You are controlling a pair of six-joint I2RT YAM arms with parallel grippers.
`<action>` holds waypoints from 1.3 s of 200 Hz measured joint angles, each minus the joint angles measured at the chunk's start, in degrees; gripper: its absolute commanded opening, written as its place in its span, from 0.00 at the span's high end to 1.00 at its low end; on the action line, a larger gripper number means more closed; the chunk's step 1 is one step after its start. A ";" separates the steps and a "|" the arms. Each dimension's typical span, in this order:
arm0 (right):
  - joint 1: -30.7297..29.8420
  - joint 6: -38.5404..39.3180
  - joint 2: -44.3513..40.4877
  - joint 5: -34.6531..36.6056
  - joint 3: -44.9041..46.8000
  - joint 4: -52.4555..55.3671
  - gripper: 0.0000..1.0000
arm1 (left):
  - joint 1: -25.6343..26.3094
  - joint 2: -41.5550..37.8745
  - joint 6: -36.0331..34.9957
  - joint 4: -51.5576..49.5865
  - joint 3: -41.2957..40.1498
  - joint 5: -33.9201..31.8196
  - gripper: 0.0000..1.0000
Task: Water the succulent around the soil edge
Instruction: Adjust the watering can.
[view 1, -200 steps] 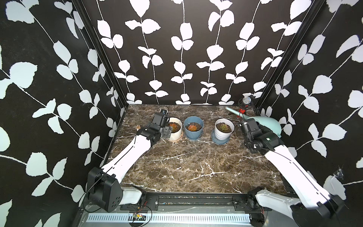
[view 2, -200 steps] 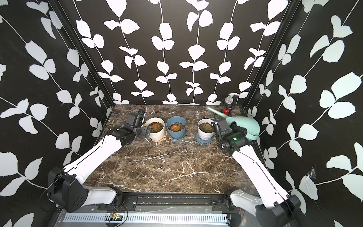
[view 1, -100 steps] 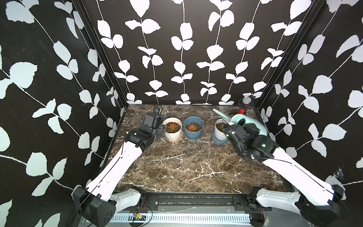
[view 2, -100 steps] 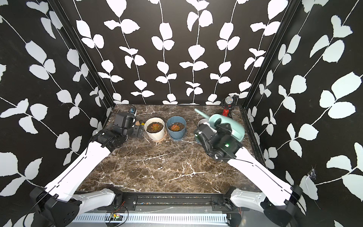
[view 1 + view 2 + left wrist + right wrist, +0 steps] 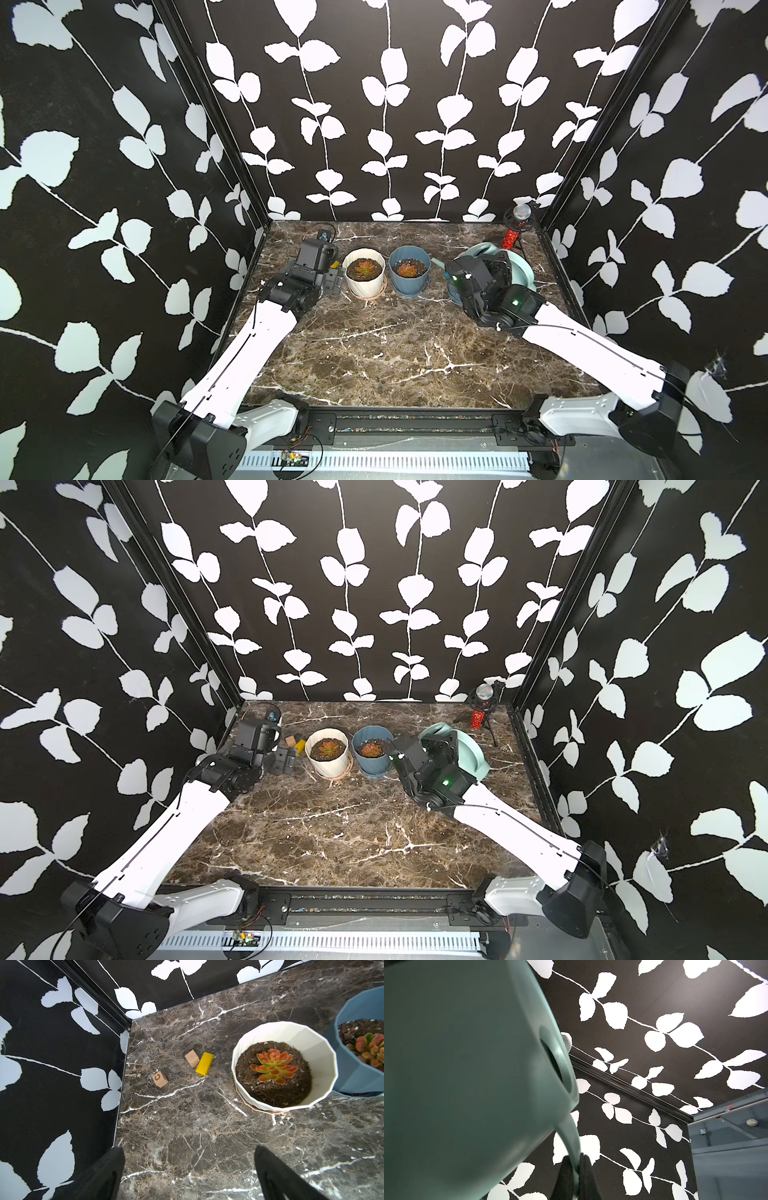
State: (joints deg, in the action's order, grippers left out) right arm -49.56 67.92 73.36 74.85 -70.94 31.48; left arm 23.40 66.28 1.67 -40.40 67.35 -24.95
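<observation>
Two potted succulents show in both top views: one in a white pot (image 5: 365,272) and one in a blue pot (image 5: 409,270). In the left wrist view the orange-green succulent (image 5: 273,1066) sits mid-soil in the white pot (image 5: 320,1059). My right gripper (image 5: 576,1159) is shut on the thin handle of the mint-green watering can (image 5: 467,1064). The can (image 5: 517,266) hangs tilted right of the blue pot, its spout (image 5: 436,262) pointing left towards it. My right wrist hides whatever stands under the can. My left gripper (image 5: 188,1150) is open over bare marble, left of the white pot.
Two wooden cubes (image 5: 160,1079) (image 5: 192,1058) and a yellow block (image 5: 204,1063) lie near the back left corner. A microphone on a small tripod (image 5: 517,226) stands at the back right corner. Patterned walls close the table on three sides.
My right arm has lifted the can from the back right, carried it leftwards and tilted it, covering the right-hand pot. The left gripper has drawn back from the white pot towards the left wall.
</observation>
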 measured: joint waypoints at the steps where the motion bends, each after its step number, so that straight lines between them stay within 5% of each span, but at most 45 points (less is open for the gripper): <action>1: 0.00 0.04 0.00 0.00 0.00 -0.04 1.00 | -0.02 0.00 -0.02 0.00 0.00 0.04 0.01; 102: 0.00 12.24 -0.52 1.51 -4.83 -11.43 1.00 | -1.44 0.00 0.02 0.07 -0.28 2.97 0.01; 156: -0.22 12.57 0.74 -0.52 -8.13 -12.09 1.00 | -1.84 0.00 0.04 0.09 -0.35 3.65 0.01; 203: -3.10 3.72 2.01 -3.41 -12.85 -6.19 1.00 | -2.29 0.00 0.09 0.52 -0.66 4.50 0.01; 260: -10.58 -24.68 -3.78 -11.17 -16.02 6.93 1.00 | -2.56 0.00 0.31 1.18 -0.76 5.31 0.01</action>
State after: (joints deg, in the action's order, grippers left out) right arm -60.14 43.24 69.58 63.68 -86.96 38.41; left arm 20.84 66.28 1.98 -39.22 66.59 -19.64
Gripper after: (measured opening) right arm 0.061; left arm 0.987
